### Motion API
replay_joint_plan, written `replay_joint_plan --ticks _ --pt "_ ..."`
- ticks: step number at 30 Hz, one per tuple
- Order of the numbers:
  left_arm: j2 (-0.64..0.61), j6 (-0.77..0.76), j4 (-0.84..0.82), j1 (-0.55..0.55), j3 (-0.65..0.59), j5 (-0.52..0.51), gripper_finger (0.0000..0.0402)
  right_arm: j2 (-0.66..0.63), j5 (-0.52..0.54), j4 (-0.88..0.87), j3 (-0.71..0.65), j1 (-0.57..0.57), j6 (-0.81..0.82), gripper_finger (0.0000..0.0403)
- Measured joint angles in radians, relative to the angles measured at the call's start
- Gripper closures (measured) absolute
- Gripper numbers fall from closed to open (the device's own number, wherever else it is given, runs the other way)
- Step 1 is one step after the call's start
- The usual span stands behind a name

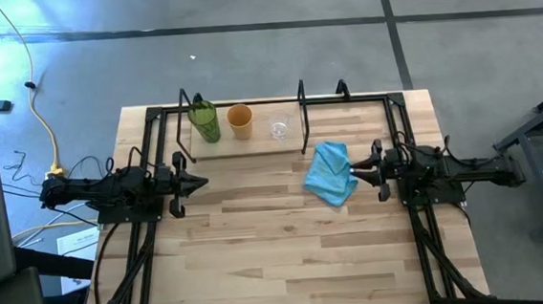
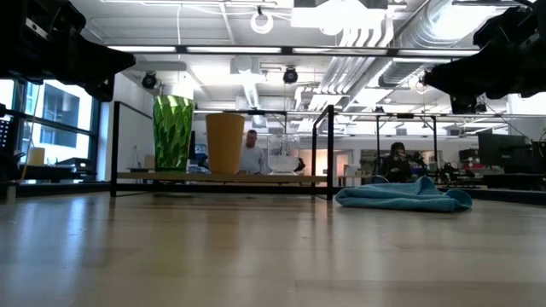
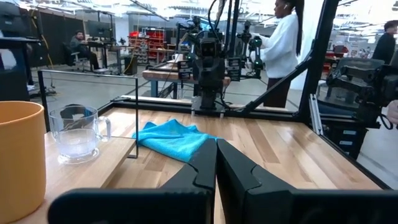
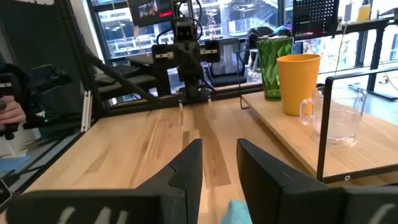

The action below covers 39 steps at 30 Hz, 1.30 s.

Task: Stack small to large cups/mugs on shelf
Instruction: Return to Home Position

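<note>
Three cups stand upright in a row on the low wooden shelf (image 1: 252, 146) at the table's far side: a green cup (image 1: 204, 121) on the left, an orange-tan cup (image 1: 241, 122) in the middle, and a small clear glass cup (image 1: 278, 128) with a handle on the right. My left gripper (image 1: 203, 183) hovers shut near the shelf's left end. My right gripper (image 1: 353, 168) is open and points left, held high over the right edge of a light blue cloth (image 1: 331, 173) that lies on the table. Neither gripper touches anything.
The shelf has black rod uprights (image 1: 303, 116) at its ends and a rail behind. The crumpled cloth (image 2: 401, 195) lies just right of the shelf's right end. Bare wood tabletop (image 1: 288, 256) spreads toward the near edge. People stand and sit in the room beyond.
</note>
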Motion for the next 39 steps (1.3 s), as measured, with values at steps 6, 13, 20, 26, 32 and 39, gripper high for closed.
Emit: replay_joint_plan --ticks 6,13,20,26,32,39 --pt "0.000 0.000 -0.006 0.000 0.000 -0.035 0.0401 0.000 -0.017 -0.002 0.000 0.000 -0.030 0.0311" --pt "0.000 0.000 -0.005 0.000 0.000 -0.034 0.0401 0.000 -0.052 -0.006 0.002 0.000 -0.079 0.0311" --pt "0.000 0.000 -0.005 0.000 0.000 -0.034 0.0401 0.000 -0.048 -0.010 0.002 -0.003 -0.080 0.0311" --pt "0.000 -0.001 -0.005 0.000 0.000 -0.034 0.0401 0.000 -0.050 -0.011 0.003 -0.003 -0.091 0.0311" --pt "0.000 -0.001 -0.005 0.000 0.000 -0.034 0.0401 0.000 -0.090 -0.005 0.003 -0.003 -0.207 0.0311" --pt "0.000 -0.001 -0.005 0.000 0.000 -0.034 0.0401 0.000 -0.082 -0.005 0.003 -0.003 -0.210 0.0311"
